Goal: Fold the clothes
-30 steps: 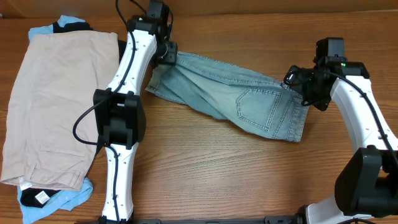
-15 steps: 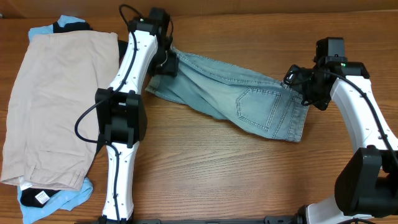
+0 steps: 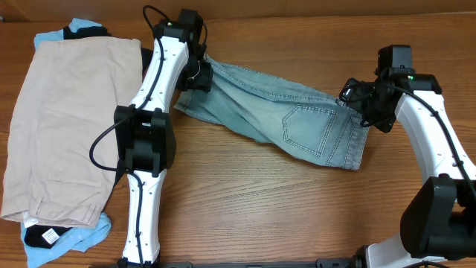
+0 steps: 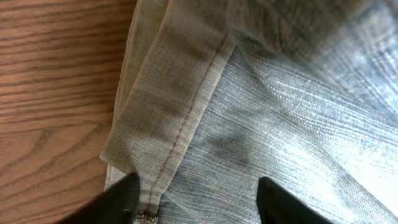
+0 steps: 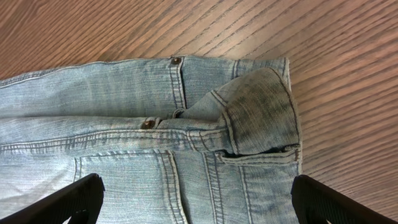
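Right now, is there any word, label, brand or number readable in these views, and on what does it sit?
No text is readable.
White tag on the black garment: dark marks, too small to read.
Rivets on the denim shorts: no lettering can be made out.

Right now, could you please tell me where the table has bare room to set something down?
The table is bare in front of the denim shorts, between the left arm and right arm. The beige garment crowds the left side.
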Controlling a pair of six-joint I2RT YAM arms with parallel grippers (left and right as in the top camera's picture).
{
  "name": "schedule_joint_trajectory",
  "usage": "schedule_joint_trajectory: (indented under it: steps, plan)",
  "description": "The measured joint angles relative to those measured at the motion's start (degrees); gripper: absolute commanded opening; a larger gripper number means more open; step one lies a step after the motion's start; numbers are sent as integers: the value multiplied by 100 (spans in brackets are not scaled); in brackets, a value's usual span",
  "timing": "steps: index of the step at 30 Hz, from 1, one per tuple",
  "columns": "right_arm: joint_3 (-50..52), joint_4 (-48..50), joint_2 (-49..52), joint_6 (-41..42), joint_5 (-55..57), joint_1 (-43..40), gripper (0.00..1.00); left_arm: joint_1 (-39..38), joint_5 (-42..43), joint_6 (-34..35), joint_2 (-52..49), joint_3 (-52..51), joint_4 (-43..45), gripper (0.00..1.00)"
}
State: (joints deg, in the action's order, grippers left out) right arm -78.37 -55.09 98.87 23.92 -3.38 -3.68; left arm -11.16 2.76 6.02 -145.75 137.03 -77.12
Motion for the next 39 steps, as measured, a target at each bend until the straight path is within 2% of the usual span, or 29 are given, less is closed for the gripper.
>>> schedule_joint_trajectory:
  steps: [11,15,21,25,32,39]
  plan:
    - [0,-2,0,2,0,0,100,-11,-470,741,-42,-293,-87,43]
    - [0,2,0,4,-2,0,100,-11,-516,1036,-42,-293,-35,30]
    - [2,-2,0,4,0,0,100,-11,-518,1338,-42,-293,227,19]
    - [20,-4,0,4,0,2,100,-13,-516,1401,-42,-293,284,4]
    - [92,-2,0,4,-2,0,100,-13,-520,1303,-42,-291,186,4]
    - [92,11,0,4,0,2,100,0,-837,1005,-42,236,-933,4]
